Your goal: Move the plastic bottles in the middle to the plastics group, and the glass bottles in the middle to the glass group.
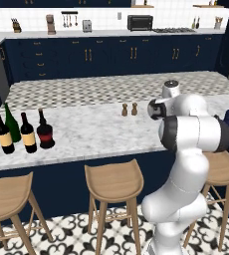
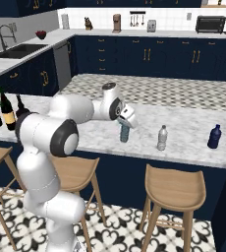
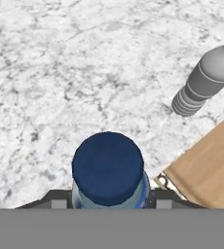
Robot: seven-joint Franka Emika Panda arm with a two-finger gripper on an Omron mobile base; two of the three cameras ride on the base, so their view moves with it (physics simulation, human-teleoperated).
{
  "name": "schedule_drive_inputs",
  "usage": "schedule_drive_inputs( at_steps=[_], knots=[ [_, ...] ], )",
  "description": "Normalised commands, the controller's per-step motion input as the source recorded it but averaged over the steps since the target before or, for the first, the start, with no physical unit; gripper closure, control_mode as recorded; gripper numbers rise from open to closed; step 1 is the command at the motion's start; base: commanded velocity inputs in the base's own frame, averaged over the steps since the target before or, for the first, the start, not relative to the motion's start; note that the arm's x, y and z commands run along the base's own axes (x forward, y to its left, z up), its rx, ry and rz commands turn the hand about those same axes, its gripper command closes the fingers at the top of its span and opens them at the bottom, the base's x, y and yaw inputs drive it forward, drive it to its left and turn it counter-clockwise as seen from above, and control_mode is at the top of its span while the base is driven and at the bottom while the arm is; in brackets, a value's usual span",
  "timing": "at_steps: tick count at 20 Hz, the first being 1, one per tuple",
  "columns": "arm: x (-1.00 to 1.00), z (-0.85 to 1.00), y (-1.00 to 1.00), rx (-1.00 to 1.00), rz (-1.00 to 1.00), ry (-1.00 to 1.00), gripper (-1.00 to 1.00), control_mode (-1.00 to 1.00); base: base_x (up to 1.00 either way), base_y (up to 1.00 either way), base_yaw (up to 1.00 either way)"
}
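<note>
Two base views flank the marble counter (image 1: 101, 132); the hand view looks closely down on it.

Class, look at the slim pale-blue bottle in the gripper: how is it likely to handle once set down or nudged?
The pale-blue bottle is tall and narrow, so it probably tips easily. Its see-through plastic look suggests it is light and may flex under the gripper. On its side, the round body would likely roll across the marble counter.

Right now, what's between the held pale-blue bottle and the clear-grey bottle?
Only bare marble counter lies between the pale-blue bottle and the clear-grey bottle, in the right base view.
</note>
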Motion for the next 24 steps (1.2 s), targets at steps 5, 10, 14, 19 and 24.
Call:
schedule_drive_inputs(
  at_steps=[5, 10, 14, 19, 24],
  knots=[
    [0.18, 0.0, -0.37, -0.01, -0.14, 0.0, 1.0, -1.0, 0.0, 0.0, 0.0],
    [0.22, -0.05, -0.43, 0.0, -0.14, -0.02, 1.0, -1.0, 0.0, 0.0, 0.0],
    [0.0, -0.05, -0.39, 0.0, -0.13, -0.08, 1.0, -1.0, 0.0, 0.0, 0.0],
    [0.02, -0.02, -0.19, 0.0, -0.11, -0.01, 1.0, -1.0, 0.0, 0.0, 0.0],
    [0.11, -0.07, -0.06, -0.02, -0.12, 0.0, 1.0, -1.0, 0.0, 0.0, 0.0]
  ],
)
